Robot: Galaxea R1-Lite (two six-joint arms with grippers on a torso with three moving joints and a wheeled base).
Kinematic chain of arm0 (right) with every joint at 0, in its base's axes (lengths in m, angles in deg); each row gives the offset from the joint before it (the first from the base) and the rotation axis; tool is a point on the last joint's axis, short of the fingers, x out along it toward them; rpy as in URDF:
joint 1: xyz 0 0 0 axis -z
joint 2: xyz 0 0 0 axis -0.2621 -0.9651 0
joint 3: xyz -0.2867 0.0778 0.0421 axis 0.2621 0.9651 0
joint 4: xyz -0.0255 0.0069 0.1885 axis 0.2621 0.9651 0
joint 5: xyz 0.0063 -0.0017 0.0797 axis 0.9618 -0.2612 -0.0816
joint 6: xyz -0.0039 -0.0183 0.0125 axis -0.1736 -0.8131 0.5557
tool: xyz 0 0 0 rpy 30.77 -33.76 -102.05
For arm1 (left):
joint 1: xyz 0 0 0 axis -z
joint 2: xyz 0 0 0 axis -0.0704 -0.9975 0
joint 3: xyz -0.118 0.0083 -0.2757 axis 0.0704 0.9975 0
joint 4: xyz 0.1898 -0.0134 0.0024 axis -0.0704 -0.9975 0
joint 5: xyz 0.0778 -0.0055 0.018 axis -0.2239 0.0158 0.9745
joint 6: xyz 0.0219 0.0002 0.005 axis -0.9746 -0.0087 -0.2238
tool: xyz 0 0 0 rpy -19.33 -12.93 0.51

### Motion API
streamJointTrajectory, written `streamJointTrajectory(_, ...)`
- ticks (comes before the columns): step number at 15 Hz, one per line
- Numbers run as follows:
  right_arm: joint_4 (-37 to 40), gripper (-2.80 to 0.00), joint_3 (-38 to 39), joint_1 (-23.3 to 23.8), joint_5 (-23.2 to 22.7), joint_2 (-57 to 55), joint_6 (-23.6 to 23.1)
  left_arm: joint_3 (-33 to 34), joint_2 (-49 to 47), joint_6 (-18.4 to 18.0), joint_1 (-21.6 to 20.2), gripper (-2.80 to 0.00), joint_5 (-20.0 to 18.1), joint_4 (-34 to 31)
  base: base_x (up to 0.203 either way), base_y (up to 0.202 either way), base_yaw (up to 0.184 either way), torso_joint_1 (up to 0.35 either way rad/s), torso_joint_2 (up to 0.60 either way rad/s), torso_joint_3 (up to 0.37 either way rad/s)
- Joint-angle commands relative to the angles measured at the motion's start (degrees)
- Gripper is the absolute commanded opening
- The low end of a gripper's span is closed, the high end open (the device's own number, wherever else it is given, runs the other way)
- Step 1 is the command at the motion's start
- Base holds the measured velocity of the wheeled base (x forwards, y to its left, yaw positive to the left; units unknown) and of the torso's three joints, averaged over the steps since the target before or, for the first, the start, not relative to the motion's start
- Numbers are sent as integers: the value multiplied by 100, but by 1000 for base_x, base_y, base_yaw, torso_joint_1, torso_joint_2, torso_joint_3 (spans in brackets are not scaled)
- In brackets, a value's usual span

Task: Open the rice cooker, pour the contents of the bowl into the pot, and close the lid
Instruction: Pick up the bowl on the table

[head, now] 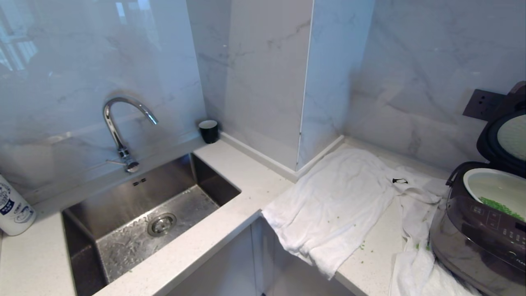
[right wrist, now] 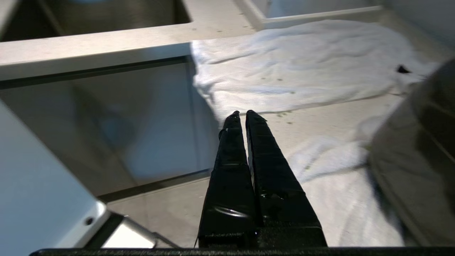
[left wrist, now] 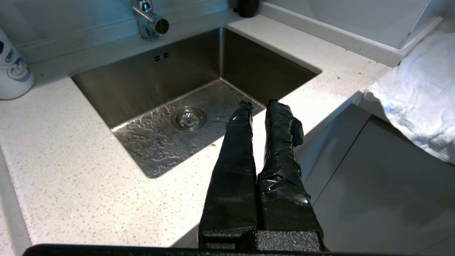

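The dark rice cooker stands at the right edge of the counter on a white towel. Its lid is tipped up and back, showing the round pale plate underneath. The white pot sits inside with green bits along its near side. The bowl is out of view. Neither arm shows in the head view. My right gripper is shut and empty, hovering over the counter's front edge, with the cooker's dark body off to one side. My left gripper is shut and empty in front of the sink.
A white towel covers the counter left of the cooker, with green bits scattered on it. A steel sink with a faucet lies to the left. A black cup stands in the corner and a white bottle at far left.
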Motion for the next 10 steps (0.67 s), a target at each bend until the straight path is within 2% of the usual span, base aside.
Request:
streamJointTrajectory(1, 128, -280, 76, 10, 580, 861, -67, 2, 1, 6, -1, -280, 3, 1, 0, 0, 0, 0, 0, 0)
streamJointTrajectory(2, 169, -280, 119, 15, 1128, 1088, -99, 2, 1, 9, -1, -280, 3, -3, 0, 0, 0, 0, 0, 0)
streamJointTrajectory(4, 140, -280, 450, 20, 2541, 1129, -94, 2, 1, 9, -1, -280, 5, -3, 0, 0, 0, 0, 0, 0)
streamJointTrajectory(5, 17, -280, 571, 20, 2709, 1122, -52, 2, 1, 0, -1, -280, 5, -3, 0, 0, 0, 0, 0, 0)
streamJointTrajectory(6, -118, -280, 649, 18, 2536, 1118, 37, 2, 1, 9, -1, -280, 5, 6, 0, 0, 0, 0, 0, 0)
streamJointTrajectory(10, -133, -280, 667, 26, 2617, 1117, 191, 2, 1, 9, -1, -280, 5, 6, 0, 0, 0, 0, 0, 0)
